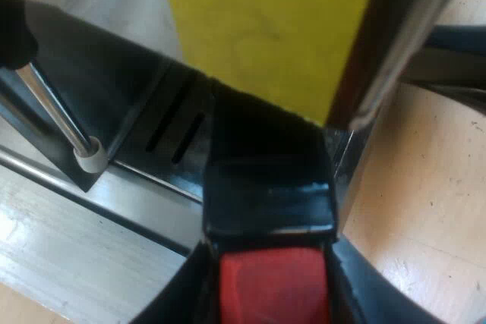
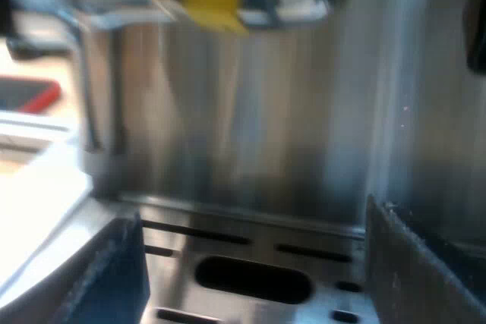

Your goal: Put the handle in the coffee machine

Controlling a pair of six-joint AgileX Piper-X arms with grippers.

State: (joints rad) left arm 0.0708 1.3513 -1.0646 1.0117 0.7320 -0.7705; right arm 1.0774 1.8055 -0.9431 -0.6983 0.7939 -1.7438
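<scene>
The portafilter handle (image 1: 267, 187) was held by its red end (image 1: 275, 290), which was clamped between the two black fingers of the left gripper (image 1: 270, 263), shut tight on it with no gap to be seen. It was pointed in at the espresso machine (image 1: 395, 36), low over the drip tray (image 1: 163, 127), near the steam wand (image 1: 53, 108) and just under a yellow label (image 1: 266, 28). The far tip was probably picked as the grip point so the fingers would be kept out of the machine's front and some leverage would be had for the locking twist. Whether the metal end was already seated up in the machine couldn't be told. It was hidden past the dark grip, and so was whatever might be in its basket.

The right gripper (image 2: 257, 271) was spread wide with nothing in it, hung just above the slotted tray and faced at the steel front panel (image 2: 250, 127). Nothing was seen standing on the visible part of the tray. Judged from that, the insert step was in hand, not finished. Pale wooden tabletop (image 1: 425, 210) was seen beside the machine.
</scene>
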